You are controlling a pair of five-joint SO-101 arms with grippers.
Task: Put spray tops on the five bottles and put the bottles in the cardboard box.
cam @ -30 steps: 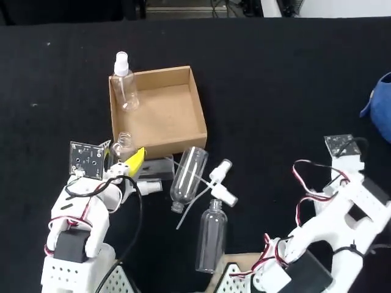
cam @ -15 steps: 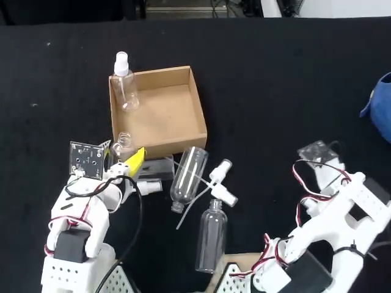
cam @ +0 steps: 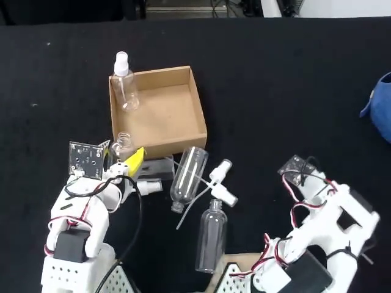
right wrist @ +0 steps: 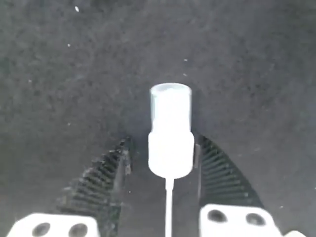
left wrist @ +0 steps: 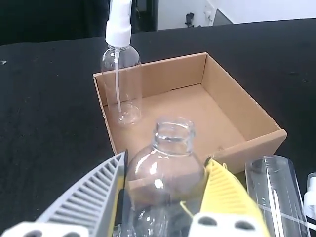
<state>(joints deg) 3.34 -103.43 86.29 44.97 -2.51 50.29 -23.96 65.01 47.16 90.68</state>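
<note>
My left gripper [left wrist: 165,163] is shut on an uncapped clear bottle [left wrist: 165,165], held upright just in front of the cardboard box [cam: 198,113] near its front left corner [cam: 124,145]. A bottle with a white spray top [cam: 124,82] stands in the box's back left corner [left wrist: 120,84]. My right gripper [right wrist: 165,143] is closing on a white spray top [right wrist: 170,128] above the black table, at the right front of the high view [cam: 297,171]. Two uncapped bottles [cam: 186,174] [cam: 212,235] lie in front of the box with loose spray tops [cam: 221,183] between them.
Another spray top [cam: 149,185] lies beside my left gripper's yellow finger [cam: 135,157]. A blue object [cam: 382,113] sits at the right table edge. The black table [cam: 293,79] spreads wide behind and to the right of the box.
My right arm has turned its wrist and lowered its gripper a little, staying at the right front. The left arm and the bottle in it have stayed still.
</note>
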